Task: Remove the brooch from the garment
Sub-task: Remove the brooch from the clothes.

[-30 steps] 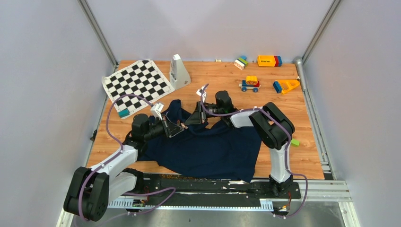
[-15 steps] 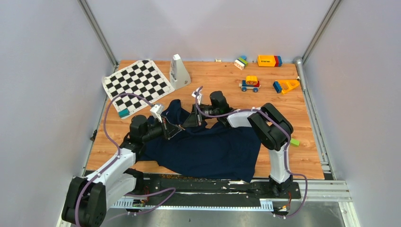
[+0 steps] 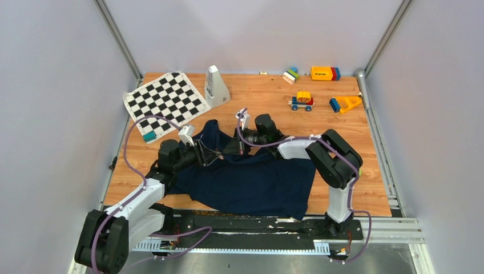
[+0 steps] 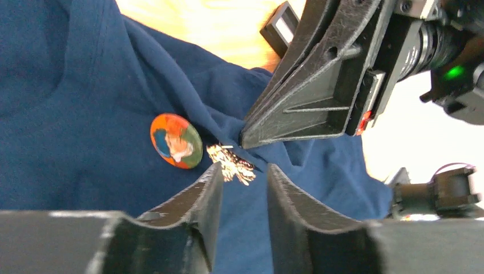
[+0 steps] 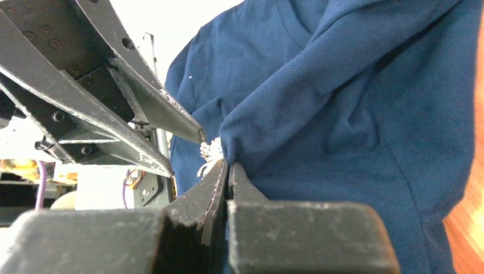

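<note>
The dark navy garment [image 3: 251,180] lies crumpled on the wooden table between both arms. A small glittering brooch [image 4: 231,162] sits on it beside a round orange, blue and green badge [image 4: 176,140]. My left gripper [image 4: 244,166] is open, its fingertips just short of the brooch, which lies by the left finger [image 4: 205,188]. My right gripper [image 5: 227,164] is shut, pinching a fold of the garment [image 5: 342,103] right beside the brooch [image 5: 210,149]. In the top view the left gripper [image 3: 212,155] and the right gripper [image 3: 229,149] meet tip to tip over the cloth.
A black-and-white chequered mat [image 3: 165,98] and a white wedge-shaped object [image 3: 216,85] lie at the back left. Toy blocks and a toy car [image 3: 301,101] stand at the back right. A teal block [image 3: 149,136] and a green block [image 3: 356,170] flank the garment.
My left gripper has gone from shut to open and drawn back slightly to the left. My right gripper has closed on the cloth fold and shifted a little.
</note>
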Action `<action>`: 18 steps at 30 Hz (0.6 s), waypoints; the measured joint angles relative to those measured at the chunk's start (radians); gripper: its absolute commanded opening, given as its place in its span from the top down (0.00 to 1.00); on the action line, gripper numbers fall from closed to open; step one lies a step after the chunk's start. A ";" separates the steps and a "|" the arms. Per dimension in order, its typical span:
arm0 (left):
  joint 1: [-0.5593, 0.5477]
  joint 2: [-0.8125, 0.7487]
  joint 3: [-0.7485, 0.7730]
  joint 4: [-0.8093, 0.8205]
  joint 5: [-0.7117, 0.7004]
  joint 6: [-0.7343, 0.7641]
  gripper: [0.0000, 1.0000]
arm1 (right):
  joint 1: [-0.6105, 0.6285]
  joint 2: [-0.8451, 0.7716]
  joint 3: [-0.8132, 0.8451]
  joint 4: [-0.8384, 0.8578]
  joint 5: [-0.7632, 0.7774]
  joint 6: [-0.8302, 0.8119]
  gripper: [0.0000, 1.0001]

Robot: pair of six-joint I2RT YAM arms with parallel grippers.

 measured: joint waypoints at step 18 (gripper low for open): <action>-0.003 -0.126 -0.171 0.145 -0.079 -0.334 0.44 | 0.076 -0.112 -0.075 -0.015 0.282 -0.034 1.00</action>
